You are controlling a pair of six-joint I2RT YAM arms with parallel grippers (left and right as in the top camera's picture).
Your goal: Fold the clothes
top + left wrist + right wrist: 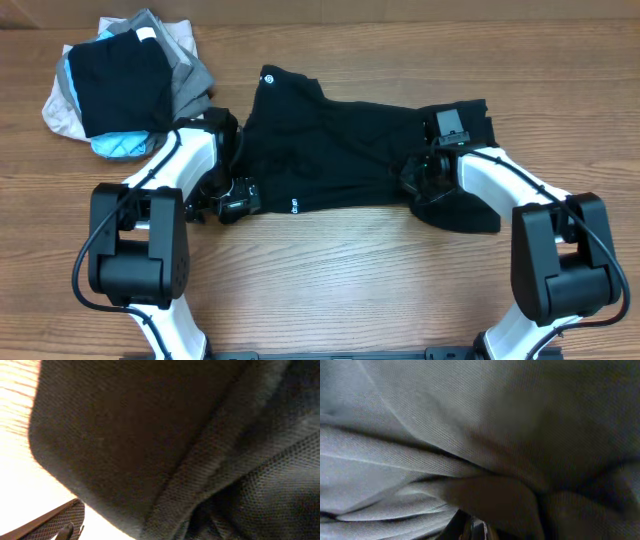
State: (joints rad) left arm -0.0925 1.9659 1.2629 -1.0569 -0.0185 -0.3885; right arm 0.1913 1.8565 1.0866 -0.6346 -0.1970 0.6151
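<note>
While one black shirt (340, 150) lies spread across the middle of the tabletop (350, 290), two arms reach onto it from the near side. The left gripper (232, 200) sits at the shirt's lower left corner and the right gripper (415, 172) rests on the cloth near its right end, where the fabric bunches into a dark fold. I count two white marks on the shirt: a small round logo (267, 77) at the upper left and a short line of lettering (295, 209) by the near hem.

Black fabric (150, 435) fills nearly the whole left wrist view, with a strip of bright tabletop (20, 485) beside it. The right wrist view shows only folds of the same cloth (470, 425). The left gripper's jaws stand wide open, and the right gripper's are nearly shut.

One pile (130, 85) of garments in four colours, black on top, lies at the far left corner, apart from the shirt.
</note>
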